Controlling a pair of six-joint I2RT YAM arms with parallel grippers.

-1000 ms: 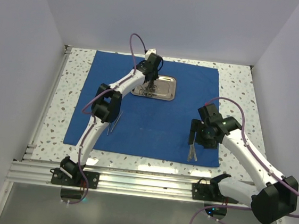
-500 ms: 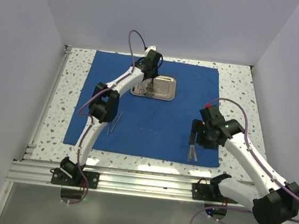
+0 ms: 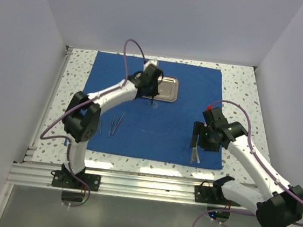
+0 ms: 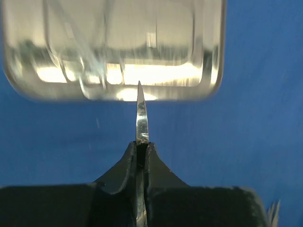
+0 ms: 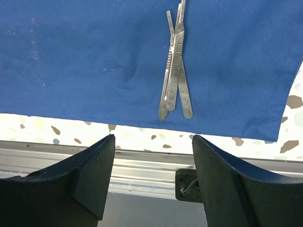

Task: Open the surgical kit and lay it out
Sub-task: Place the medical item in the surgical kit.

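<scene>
Left wrist: left end effector (image 4: pixel 141 147) clenches slim silver instrument (image 4: pixel 141 113) (right end effector (image 5: pixel 152 139) released).

The worktop (image 3: pixel 74 84) is white with dark and tan speckles, and it shows again in the right wrist view (image 5: pixel 142 137). Spread flat straight on it lies a royal-blue cloth (image 3: pixel 161 128) that covers most of the middle. Bare speckled strips frame the cloth: a thin one along the far wall, wider ones to the left and right, and a narrow one along the near side. The cloth's near hem (image 5: pixel 94 61) runs slightly askew. An aluminium rail (image 3: pixel 144 186) borders the worktop's near edge, just beyond that strip
</scene>
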